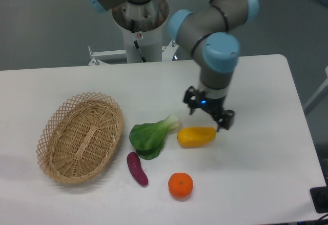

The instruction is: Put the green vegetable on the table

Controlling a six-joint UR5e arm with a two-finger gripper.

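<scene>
arm [215, 25]: upper links cut off by top edge | black object [319, 199]: cropped at right edge

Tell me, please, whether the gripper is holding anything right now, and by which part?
Nothing is held. The gripper is open above the yellow fruit; the green vegetable lies on the table.

Your 1 arm [215, 25] reaches in from its grey base column [139, 25] at the back edge and bends down at a joint with pale blue caps. The wrist [218, 66] points almost straight down, leaning a little toward the camera's right. At its end the claw [210, 113] hangs low with its 2 black fingers [226, 120] spread apart and nothing between them. A small blue light glows on the claw's body. A second blue-capped joint sits at the top left, partly cut off by the frame.
</scene>
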